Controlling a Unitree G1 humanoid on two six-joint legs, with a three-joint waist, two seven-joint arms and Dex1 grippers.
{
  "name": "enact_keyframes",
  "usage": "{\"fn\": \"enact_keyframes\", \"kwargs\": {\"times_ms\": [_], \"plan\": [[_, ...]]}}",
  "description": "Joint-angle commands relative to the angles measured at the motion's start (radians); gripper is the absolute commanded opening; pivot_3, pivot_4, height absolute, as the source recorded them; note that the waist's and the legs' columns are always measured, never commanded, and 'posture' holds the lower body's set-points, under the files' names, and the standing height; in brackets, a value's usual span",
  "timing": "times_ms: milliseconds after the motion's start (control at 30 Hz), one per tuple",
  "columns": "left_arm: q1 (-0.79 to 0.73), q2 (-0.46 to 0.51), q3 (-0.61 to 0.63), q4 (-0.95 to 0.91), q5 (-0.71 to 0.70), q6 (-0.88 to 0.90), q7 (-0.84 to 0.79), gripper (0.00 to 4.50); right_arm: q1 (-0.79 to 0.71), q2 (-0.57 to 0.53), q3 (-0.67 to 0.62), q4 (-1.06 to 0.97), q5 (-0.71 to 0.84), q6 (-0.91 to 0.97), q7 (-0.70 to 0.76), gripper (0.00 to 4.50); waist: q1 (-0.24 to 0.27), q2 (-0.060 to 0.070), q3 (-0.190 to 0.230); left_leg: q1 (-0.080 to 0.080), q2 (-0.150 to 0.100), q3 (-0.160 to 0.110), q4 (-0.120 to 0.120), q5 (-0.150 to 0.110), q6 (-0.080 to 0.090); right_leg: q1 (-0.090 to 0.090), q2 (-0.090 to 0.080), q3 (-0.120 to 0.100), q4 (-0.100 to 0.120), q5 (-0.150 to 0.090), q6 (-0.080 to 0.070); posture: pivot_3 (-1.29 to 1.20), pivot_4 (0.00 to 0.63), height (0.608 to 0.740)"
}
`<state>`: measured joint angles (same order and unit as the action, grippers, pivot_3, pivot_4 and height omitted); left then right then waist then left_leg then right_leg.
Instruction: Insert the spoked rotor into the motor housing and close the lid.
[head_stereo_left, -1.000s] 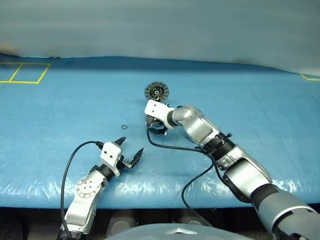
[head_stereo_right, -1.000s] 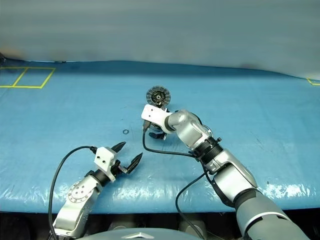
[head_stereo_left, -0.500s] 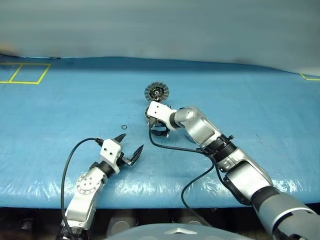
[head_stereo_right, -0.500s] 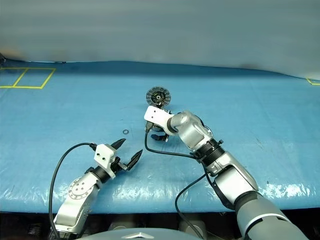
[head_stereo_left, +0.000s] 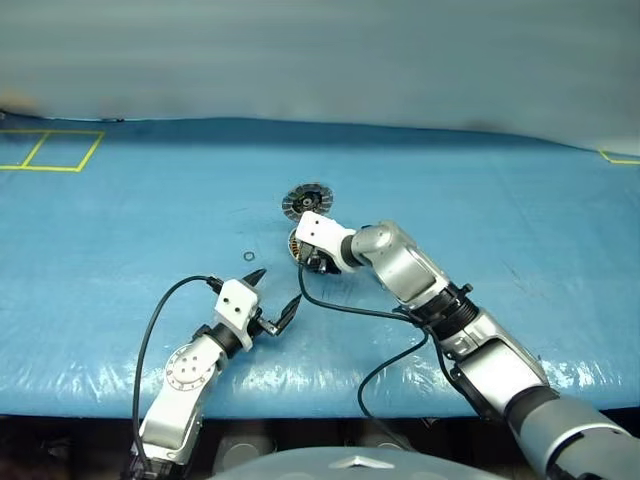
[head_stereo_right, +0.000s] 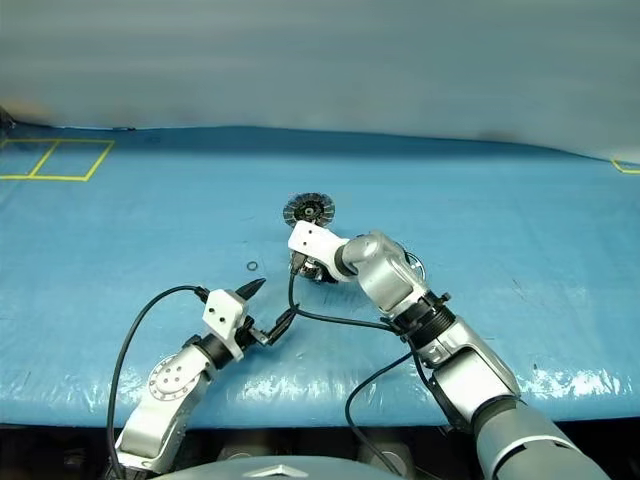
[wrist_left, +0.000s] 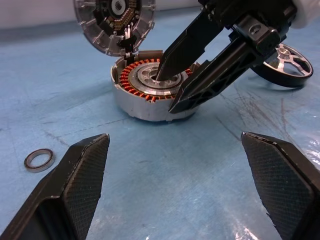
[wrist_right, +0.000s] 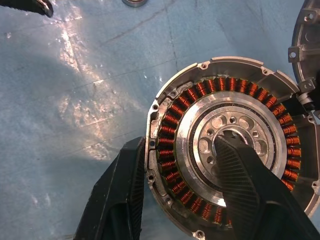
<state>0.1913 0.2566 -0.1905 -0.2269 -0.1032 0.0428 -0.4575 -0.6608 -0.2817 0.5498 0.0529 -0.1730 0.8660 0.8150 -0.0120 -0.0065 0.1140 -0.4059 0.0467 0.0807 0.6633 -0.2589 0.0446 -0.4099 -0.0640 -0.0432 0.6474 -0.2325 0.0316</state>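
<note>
The motor housing (wrist_left: 131, 102) lies open on the blue table, its copper windings (wrist_right: 172, 131) ringing a silver hub. Its lid (head_stereo_left: 305, 202) stands hinged at the far edge, segmented face toward me. My right gripper (wrist_left: 166, 92) points down into the cup. One finger (wrist_right: 245, 185) sits in the hub and the other finger (wrist_right: 120, 200) stays outside the wall, so the jaws pinch the winding side. To the right of that gripper the spoked rotor (wrist_left: 286, 61) lies flat. My left gripper (head_stereo_left: 277, 288) hovers open and empty, nearer me and left of the housing.
A small thin ring (head_stereo_left: 247, 255) lies on the table left of the housing. Yellow tape squares (head_stereo_left: 50, 150) mark the far left corner. Black cables (head_stereo_left: 350, 310) trail from both wrists across the front strip of the table.
My right gripper has sunk and drawn back toward me, and its fingers have closed over the housing wall. The lid now sits lower and flatter. My left gripper has edged right.
</note>
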Motion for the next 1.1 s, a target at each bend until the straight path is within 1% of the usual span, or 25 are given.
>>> {"fn": "enact_keyframes", "kwargs": {"times_ms": [33, 100, 167, 233, 333, 533, 667, 767, 967, 1100], "plan": [[0.004, -0.005, -0.029, -0.066, 0.000, 0.014, -0.005, 4.50, 0.174, -0.027, 0.068, -0.140, 0.044, 0.213, 0.006, 1.77, 0.001, 0.001, -0.003, 0.002, 0.000, 0.000, -0.001, -0.001, 0.000, 0.001, -0.001, -0.001, -0.001, -0.001, -0.001, 0.00, 0.150, 0.740], [0.005, -0.001, -0.041, -0.077, 0.003, 0.021, -0.009, 4.50, 0.220, -0.040, 0.077, -0.227, 0.054, 0.272, -0.006, 1.77, 0.002, 0.001, -0.005, 0.002, 0.000, 0.000, -0.002, -0.001, 0.000, 0.002, -0.002, -0.002, -0.002, -0.001, -0.001, 0.00, 0.150, 0.740], [0.000, 0.002, -0.053, -0.098, 0.001, 0.036, -0.012, 4.50, 0.287, -0.030, 0.072, -0.329, 0.069, 0.356, -0.045, 1.77, 0.002, 0.001, -0.006, 0.002, 0.000, 0.000, -0.002, -0.002, 0.000, 0.001, -0.007, -0.002, -0.002, -0.001, -0.001, 0.00, 0.150, 0.740], [-0.002, 0.013, -0.066, -0.120, 0.008, 0.045, -0.022, 4.50, 0.331, -0.004, 0.062, -0.399, 0.080, 0.431, -0.093, 1.77, 0.002, 0.000, -0.007, 0.002, 0.000, 0.000, -0.002, -0.002, 0.000, 0.002, -0.008, -0.003, -0.003, -0.002, -0.002, 0.00, 0.150, 0.740], [0.005, 0.042, -0.095, -0.156, 0.021, 0.057, -0.047, 4.50, 0.351, 0.047, 0.038, -0.444, 0.103, 0.508, -0.147, 1.77, 0.003, 0.001, -0.007, 0.002, -0.001, -0.001, -0.002, -0.002, 0.000, 0.002, -0.009, -0.004, -0.003, -0.002, -0.002, 0.00, 0.150, 0.740], [0.075, 0.038, -0.113, -0.226, 0.021, 0.033, -0.026, 4.50, 0.350, 0.113, 0.013, -0.466, 0.144, 0.576, -0.209, 1.77, -0.002, -0.002, -0.008, 0.002, -0.001, -0.001, -0.003, -0.003, 0.000, 0.001, -0.009, -0.004, -0.004, -0.002, -0.002, 0.00, 0.150, 0.740], [0.156, 0.043, -0.115, -0.272, 0.035, 0.029, 0.005, 4.50, 0.346, 0.117, 0.027, -0.472, 0.175, 0.584, -0.230, 1.77, -0.010, -0.002, -0.008, 0.002, 0.000, -0.001, -0.004, -0.004, -0.001, 0.000, -0.008, -0.004, -0.005, -0.004, -0.004, 0.00, 0.150, 0.740], [0.219, 0.027, -0.098, -0.287, 0.038, 0.005, 0.048, 4.50, 0.340, 0.118, 0.034, -0.464, 0.195, 0.579, -0.240, 1.77, -0.017, -0.002, -0.007, 0.002, 0.002, -0.001, -0.005, -0.005, -0.002, 0.000, -0.007, -0.003, -0.005, -0.005, -0.005, 0.00, 0.150, 0.740], [0.301, 0.039, -0.088, -0.273, 0.104, -0.060, 0.103, 4.50, 0.319, 0.118, 0.045, -0.429, 0.225, 0.553, -0.252, 1.77, -0.023, -0.003, -0.006, 0.002, 0.005, -0.003, -0.007, -0.005, -0.003, -0.001, -0.004, -0.004, -0.004, -0.007, -0.008, 0.00, 0.150, 0.740], [0.337, 0.024, -0.081, -0.272, 0.093, -0.090, 0.123, 4.50, 0.303, 0.142, 0.049, -0.410, 0.243, 0.557, -0.263, 1.77, -0.033, -0.006, -0.005, 0.003, 0.007, -0.003, -0.007, -0.006, -0.005, -0.002, -0.001, -0.004, -0.004, -0.008, -0.009, 0.00, 0.150, 0.740]]}}
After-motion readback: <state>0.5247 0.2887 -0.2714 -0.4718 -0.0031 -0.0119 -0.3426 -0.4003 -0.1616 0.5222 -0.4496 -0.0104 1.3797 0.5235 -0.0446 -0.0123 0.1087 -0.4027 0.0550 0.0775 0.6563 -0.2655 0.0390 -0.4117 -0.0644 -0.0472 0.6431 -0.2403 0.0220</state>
